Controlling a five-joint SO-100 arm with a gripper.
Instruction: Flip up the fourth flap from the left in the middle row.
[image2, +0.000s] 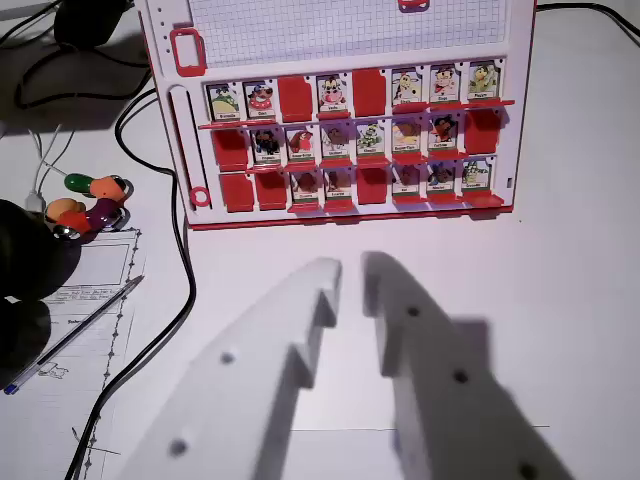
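The white fingers (350, 270) stand slightly apart, holding nothing, above the bare desk (560, 250). Beyond them lies the red game board (340, 110) with three rows of flaps. The middle row's fourth flap (337, 139) stands upright, showing a face card. A pen (75, 335) lies at the wrist view's left.

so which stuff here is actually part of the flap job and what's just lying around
Part of the job:
- red game board
- middle row of flaps
- gripper, white fingers slightly apart

Just lying about:
- black cable
- pen
- printed sheet
- colourful toy
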